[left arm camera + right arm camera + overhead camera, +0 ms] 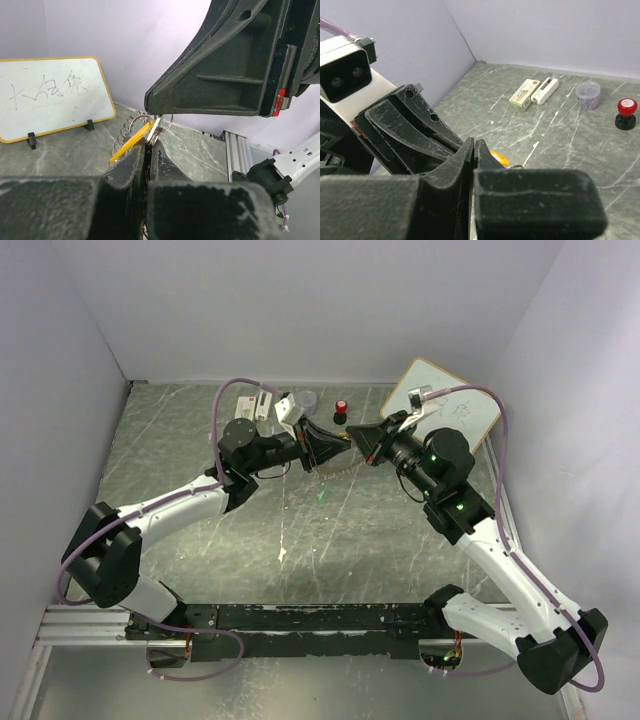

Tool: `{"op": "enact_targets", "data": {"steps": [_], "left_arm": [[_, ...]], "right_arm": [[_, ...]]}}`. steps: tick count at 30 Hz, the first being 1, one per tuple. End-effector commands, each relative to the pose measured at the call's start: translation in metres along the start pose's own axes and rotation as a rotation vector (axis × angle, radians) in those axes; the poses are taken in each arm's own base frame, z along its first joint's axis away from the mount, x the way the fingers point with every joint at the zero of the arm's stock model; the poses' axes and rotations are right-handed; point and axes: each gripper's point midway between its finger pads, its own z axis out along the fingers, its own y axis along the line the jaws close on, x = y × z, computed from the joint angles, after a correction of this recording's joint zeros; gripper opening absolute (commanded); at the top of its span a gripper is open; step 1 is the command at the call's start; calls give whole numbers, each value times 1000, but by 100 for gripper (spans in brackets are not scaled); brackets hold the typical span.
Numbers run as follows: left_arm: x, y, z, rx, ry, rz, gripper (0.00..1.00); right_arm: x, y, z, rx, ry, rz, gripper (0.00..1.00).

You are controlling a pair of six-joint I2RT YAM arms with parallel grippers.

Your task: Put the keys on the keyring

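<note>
- Left claw [150, 148] pinched shut at yellow key [128, 145] and keyring [131, 126]; which it grips is unclear.
- Right claw [149, 106] clamped on keyring, above worktop [60, 155].

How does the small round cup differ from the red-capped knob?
The round cup is translucent grey with small things inside; the red-capped knob is opaque, red over black. The cup looks wider; the knob narrows below its cap. Both stand upright on the table.

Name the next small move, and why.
Probably opening the right hand to let go while the left keeps hold: left hand and right hand are both shut, tips meeting at the keyring, the yellow key lying across its loops; whether it is threaded cannot be told.
</note>
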Motion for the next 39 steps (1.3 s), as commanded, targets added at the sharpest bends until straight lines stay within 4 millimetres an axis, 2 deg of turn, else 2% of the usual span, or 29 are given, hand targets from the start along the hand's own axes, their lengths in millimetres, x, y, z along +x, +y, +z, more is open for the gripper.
{"op": "enact_targets", "data": {"steps": [1,5,12,26,31,34,38,39], "left_arm": [[-25,-6,-6,-19,-58,58,7],[-34,-2,-11,-70,-70,64,7],[-51,3,-16,-121,-104,73,7],[-63,11,-19,-157,-197,42,7],[-61,11,-17,-145,-191,37,7],[-60,10,-16,-139,-179,40,7],[-54,8,-15,-122,-142,37,7],[-53,7,-15,-118,-134,35,7]], "right_arm": [[-10,-9,-7,71,-43,6,0],[-6,-18,-8,121,-34,13,0],[8,-21,-10,116,-18,34,0],[39,-32,-19,139,24,84,0],[38,-30,-20,129,21,78,0],[29,-25,-20,107,-1,58,0],[6,-12,-23,53,-63,-1,34],[2,-8,-23,37,-66,-21,40]]}}
